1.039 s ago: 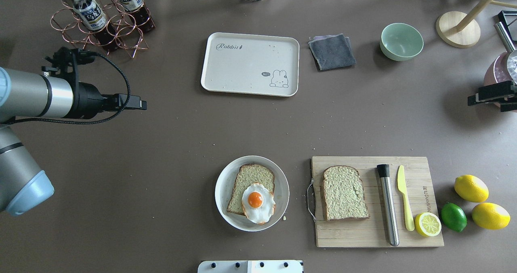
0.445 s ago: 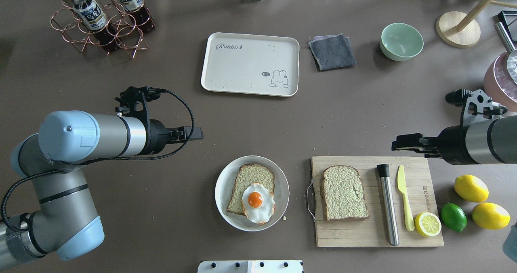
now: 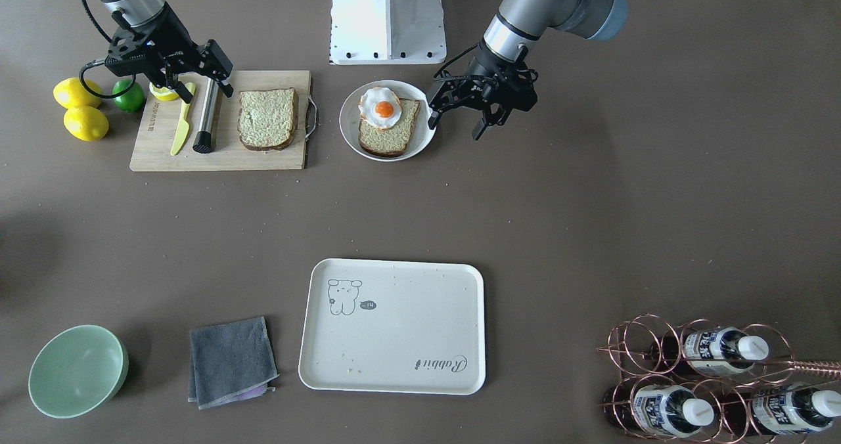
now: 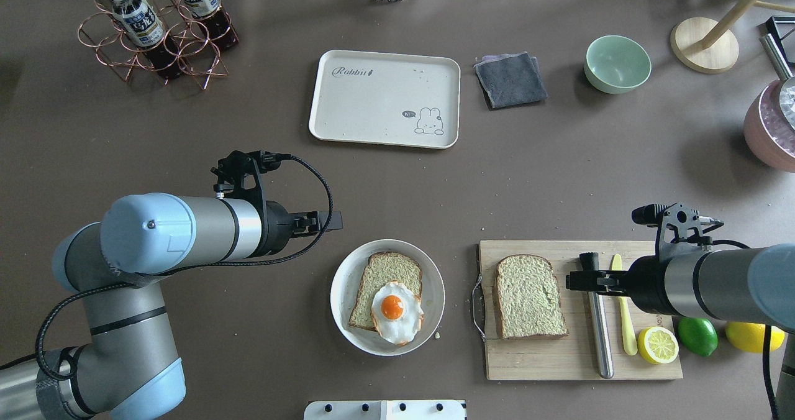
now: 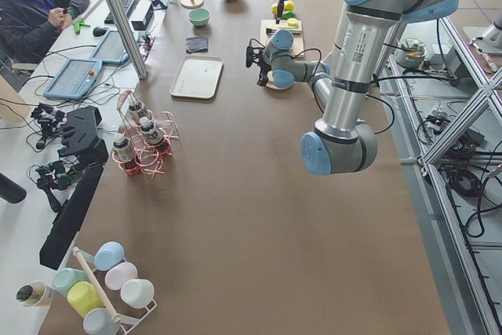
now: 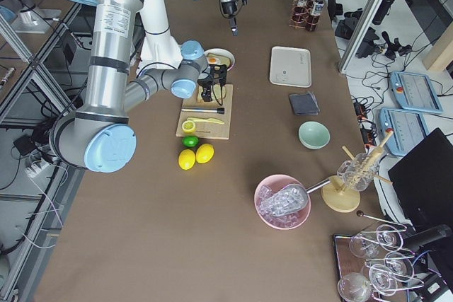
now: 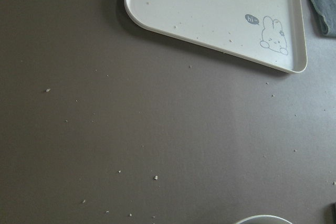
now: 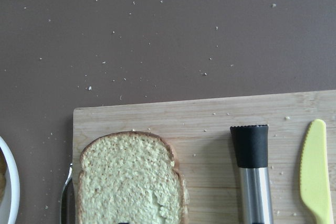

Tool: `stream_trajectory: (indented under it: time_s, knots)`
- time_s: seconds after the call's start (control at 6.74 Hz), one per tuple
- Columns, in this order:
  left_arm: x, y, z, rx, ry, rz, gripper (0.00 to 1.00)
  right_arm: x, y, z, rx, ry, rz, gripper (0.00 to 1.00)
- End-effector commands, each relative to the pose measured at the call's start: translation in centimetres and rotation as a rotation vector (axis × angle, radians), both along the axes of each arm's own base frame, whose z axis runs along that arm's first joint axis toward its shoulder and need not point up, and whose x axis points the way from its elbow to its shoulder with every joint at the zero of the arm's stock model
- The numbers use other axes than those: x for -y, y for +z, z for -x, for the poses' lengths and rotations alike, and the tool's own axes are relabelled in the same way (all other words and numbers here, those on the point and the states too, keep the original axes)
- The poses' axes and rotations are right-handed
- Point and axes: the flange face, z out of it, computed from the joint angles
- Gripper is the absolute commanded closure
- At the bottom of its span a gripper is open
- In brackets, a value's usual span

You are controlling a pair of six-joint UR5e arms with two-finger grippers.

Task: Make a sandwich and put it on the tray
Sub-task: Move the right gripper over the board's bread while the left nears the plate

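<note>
One bread slice [image 4: 382,271] lies on a round white plate [image 4: 340,283] with the fried egg [image 4: 396,311] on its near corner. The second slice [image 4: 528,296] lies on the wooden cutting board [image 4: 559,364]. The cream tray [image 4: 385,97] sits bare at the far middle; it also shows in the left wrist view [image 7: 210,9]. My left gripper [image 3: 455,125] is open and hovers just left of the plate. My right gripper [image 3: 197,84] is open and hovers over the board, above the steel rod [image 4: 599,339] and beside the second slice [image 8: 128,179].
A yellow knife [image 4: 624,320], a lemon half [image 4: 658,344], a lime [image 4: 697,333] and lemons lie at the right. A grey cloth [image 4: 510,79] and a green bowl [image 4: 617,64] sit right of the tray. A bottle rack [image 4: 155,35] stands at the far left.
Both arms have swung in toward the near side. The left gripper moved right and down to the plate. The right gripper came in from the right edge over the cutting board.
</note>
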Motion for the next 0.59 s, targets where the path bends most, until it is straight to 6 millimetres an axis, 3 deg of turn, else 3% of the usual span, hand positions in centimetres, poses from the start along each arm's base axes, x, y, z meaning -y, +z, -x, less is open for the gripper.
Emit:
stream_trajectory:
  time_s: [0.0, 0.45]
  knots:
    - [0.0, -0.2, -0.1, 0.0, 0.0, -0.002, 0.01, -3.2, 0.6, 2.9, -0.008, -0.006, -0.019, 0.29]
    - [0.0, -0.2, -0.1, 0.0, -0.002, -0.002, 0.01, -4.2, 4.4, 5.1, 0.05, 0.003, -0.055, 0.31]
